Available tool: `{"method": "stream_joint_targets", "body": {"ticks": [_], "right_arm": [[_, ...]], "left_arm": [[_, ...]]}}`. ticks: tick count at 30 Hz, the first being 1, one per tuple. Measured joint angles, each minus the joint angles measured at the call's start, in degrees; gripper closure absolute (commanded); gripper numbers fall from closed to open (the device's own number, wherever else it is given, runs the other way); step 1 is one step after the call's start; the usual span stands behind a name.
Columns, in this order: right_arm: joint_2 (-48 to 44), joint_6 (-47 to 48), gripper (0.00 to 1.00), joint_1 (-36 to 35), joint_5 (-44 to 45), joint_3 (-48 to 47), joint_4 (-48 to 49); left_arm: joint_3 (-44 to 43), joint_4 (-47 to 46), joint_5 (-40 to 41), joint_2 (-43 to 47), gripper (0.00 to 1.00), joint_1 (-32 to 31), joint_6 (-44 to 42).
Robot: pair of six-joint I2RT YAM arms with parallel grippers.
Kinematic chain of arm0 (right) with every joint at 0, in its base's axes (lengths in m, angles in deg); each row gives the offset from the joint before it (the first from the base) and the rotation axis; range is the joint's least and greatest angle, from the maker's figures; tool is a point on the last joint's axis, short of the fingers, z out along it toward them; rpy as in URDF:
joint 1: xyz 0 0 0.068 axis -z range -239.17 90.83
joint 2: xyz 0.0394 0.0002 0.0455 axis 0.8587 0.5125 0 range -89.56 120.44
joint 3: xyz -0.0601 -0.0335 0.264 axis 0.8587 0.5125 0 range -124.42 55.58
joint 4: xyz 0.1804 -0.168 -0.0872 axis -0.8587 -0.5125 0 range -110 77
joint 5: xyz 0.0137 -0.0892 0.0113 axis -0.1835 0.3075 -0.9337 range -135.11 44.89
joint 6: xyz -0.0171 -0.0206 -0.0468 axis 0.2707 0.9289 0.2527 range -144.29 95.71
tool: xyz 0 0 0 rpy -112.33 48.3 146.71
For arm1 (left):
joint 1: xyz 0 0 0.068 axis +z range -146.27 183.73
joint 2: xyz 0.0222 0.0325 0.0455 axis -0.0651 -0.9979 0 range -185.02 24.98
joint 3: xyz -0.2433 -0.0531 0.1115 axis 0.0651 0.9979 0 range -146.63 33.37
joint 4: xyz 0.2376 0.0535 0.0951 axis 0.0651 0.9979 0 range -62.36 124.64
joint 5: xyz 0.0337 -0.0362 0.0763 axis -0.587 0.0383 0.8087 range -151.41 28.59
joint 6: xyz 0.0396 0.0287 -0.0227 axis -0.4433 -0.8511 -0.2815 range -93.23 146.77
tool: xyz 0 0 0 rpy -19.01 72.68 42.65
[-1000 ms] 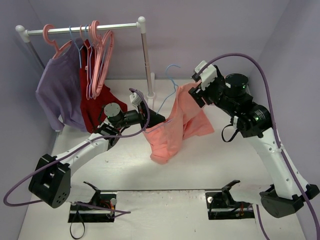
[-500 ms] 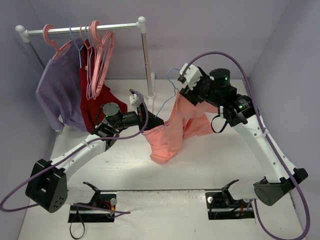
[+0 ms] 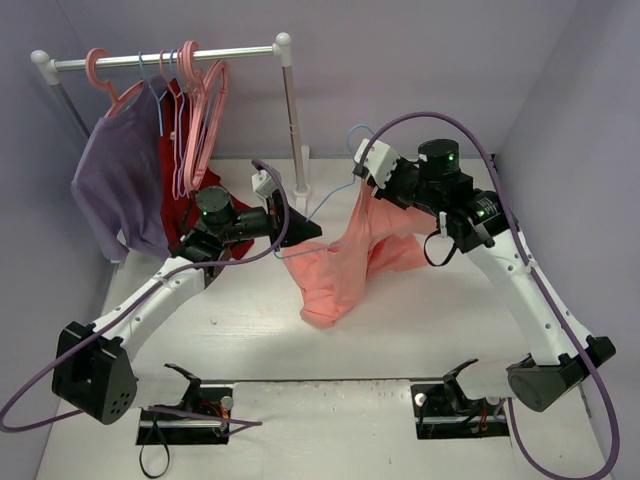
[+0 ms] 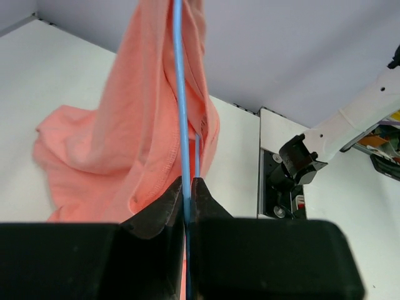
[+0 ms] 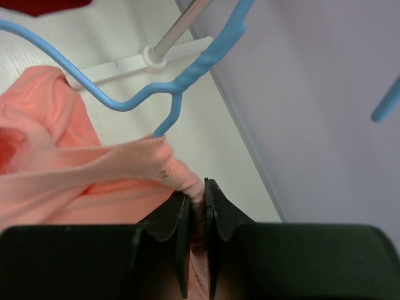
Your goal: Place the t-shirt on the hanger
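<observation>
The salmon t-shirt (image 3: 340, 262) hangs between the two grippers, its lower end bunched on the table. The thin light-blue hanger (image 3: 325, 203) runs up through it, with its hook (image 3: 352, 133) sticking out above the cloth. My left gripper (image 3: 303, 231) is shut on the hanger's wire (image 4: 181, 94), and the t-shirt (image 4: 134, 125) drapes just beyond its fingers. My right gripper (image 3: 367, 186) is shut on the rolled collar edge of the t-shirt (image 5: 81, 169), right below the hanger's twisted neck (image 5: 187, 78). The hanger's lower part is partly in view outside the cloth.
A clothes rack (image 3: 170, 58) stands at the back left with pink plastic hangers (image 3: 200, 115), a lavender shirt (image 3: 115, 185) and a dark red garment (image 3: 185, 195). Its upright pole (image 3: 293, 120) and foot (image 5: 150, 55) stand close behind the hanger. The walls are near on the right.
My right gripper swung left to the top of the t-shirt and shut on its collar. The left arm moved slightly up and to the left, tilting the hanger.
</observation>
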Motion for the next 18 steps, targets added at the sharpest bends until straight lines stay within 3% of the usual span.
{"method": "stream_joint_targets", "body": {"ticks": [2, 5, 8, 14, 18], "right_arm": [[-0.09, 0.69, 1.00, 0.01, 0.13, 0.29, -0.48], [-0.39, 0.35, 1.00, -0.04, 0.48, 0.84, -0.83], [-0.87, -0.68, 1.00, -0.04, 0.67, 1.44, -0.85], [-2.94, -2.02, 1.00, -0.05, 1.78, 1.71, -0.64], [-3.69, -2.53, 1.00, -0.04, 2.81, 1.71, -0.59]], "left_arm": [[-0.94, 1.58, -0.29, 0.00, 0.90, 1.35, -0.09], [-3.61, 4.99, 1.01, 0.00, 0.64, 3.13, -1.23], [-9.02, 12.78, 5.29, 0.26, 0.45, 4.29, -4.41], [-22.11, 31.82, 20.23, 1.35, 0.40, 4.55, -8.72], [-26.90, 39.72, 32.49, 4.71, 0.40, 4.44, -4.72]]}}
